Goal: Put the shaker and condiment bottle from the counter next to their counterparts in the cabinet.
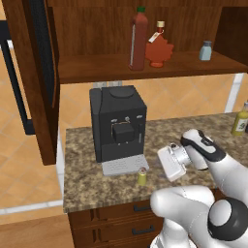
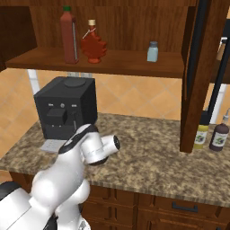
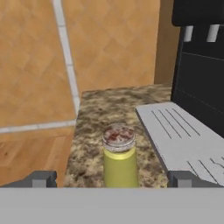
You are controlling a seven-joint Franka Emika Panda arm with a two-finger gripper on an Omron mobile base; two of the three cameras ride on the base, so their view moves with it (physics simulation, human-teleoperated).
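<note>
The gripper (image 3: 112, 179) is spread wide short of the shaker (image 3: 119, 155), apparently not touching it, beside the coffee machine (image 1: 117, 121) on the counter (image 1: 87, 179).

The counter (image 1: 92, 181) carries the coffee machine (image 1: 117, 128), the shaker (image 1: 142, 177) and two bottles (image 2: 210, 134). The cabinet shelf (image 1: 106, 68) carries the condiment bottle (image 1: 138, 41), maple-leaf bottle (image 1: 158, 48) and pale blue shaker (image 1: 206, 51).

Your arm (image 1: 203, 193) is glossy white, built of rounded, bulbous segments with dark grey-black joints; one round black cap sits at the big joint, a black band wraps the wrist, and a silvery ring precedes the boxy white hand. Small dark grey fingers (image 3: 43, 178).
</note>
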